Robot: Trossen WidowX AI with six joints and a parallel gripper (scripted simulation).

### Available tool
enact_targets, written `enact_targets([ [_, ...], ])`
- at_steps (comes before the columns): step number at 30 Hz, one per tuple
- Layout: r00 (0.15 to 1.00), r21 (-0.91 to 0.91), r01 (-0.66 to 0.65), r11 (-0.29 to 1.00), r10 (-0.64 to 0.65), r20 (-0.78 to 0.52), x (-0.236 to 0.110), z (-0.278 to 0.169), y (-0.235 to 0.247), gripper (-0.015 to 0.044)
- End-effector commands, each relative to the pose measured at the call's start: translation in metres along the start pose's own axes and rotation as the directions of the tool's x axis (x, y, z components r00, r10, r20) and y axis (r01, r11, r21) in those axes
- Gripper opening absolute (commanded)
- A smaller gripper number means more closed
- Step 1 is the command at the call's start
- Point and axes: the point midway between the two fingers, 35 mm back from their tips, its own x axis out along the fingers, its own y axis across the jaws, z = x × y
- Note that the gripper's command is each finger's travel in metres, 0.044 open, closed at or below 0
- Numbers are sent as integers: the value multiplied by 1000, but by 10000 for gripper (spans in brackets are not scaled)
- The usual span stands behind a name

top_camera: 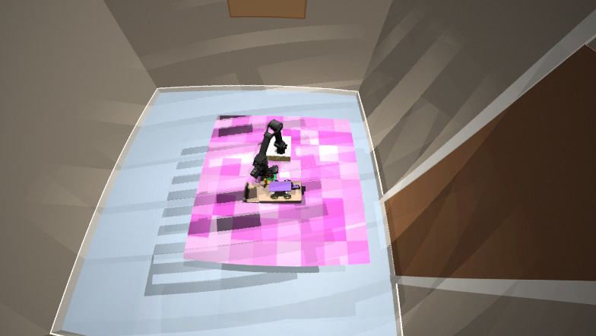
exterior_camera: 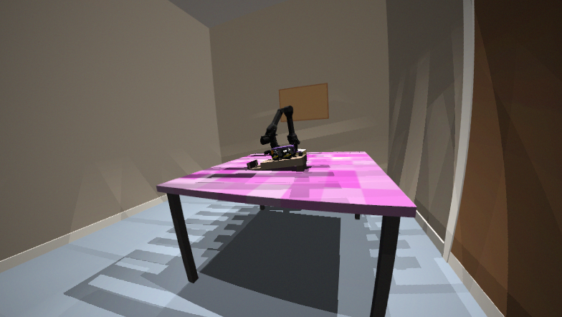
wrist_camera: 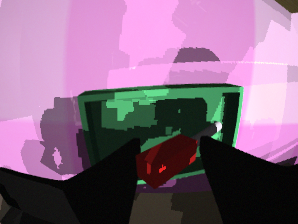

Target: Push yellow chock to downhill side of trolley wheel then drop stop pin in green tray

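Note:
My gripper [wrist_camera: 170, 144] [top_camera: 261, 175] is shut on the red-headed stop pin [wrist_camera: 166, 160], which sits between the two black fingers. It hangs just above the green tray [wrist_camera: 92, 121], whose rim fills the middle of the wrist view. The purple trolley [top_camera: 278, 185] [exterior_camera: 284, 147] stands on the tan ramp [top_camera: 260, 194] [exterior_camera: 284, 163], just in front of the gripper in the top view. The yellow chock is too small to make out by the trolley's wheels in the top and exterior views.
The ramp lies near the middle of the pink chequered table [top_camera: 292, 242] [exterior_camera: 334, 188]. A black block [exterior_camera: 251, 162] sits at the ramp's low end. The arm's base stands on a pale plinth [top_camera: 278, 156] behind the ramp.

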Motion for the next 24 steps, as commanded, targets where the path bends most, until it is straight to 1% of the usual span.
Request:
enact_targets([
  [1, 1000, -5, -5, 1000, 4, -3, 0, -1, 3, 190],
  [19, 1000, -5, -5, 1000, 5, -3, 1, -2, 8, 190],
  [24, 1000, 1, -3, 1000, 3, 0, 1, -1, 7, 321],
])
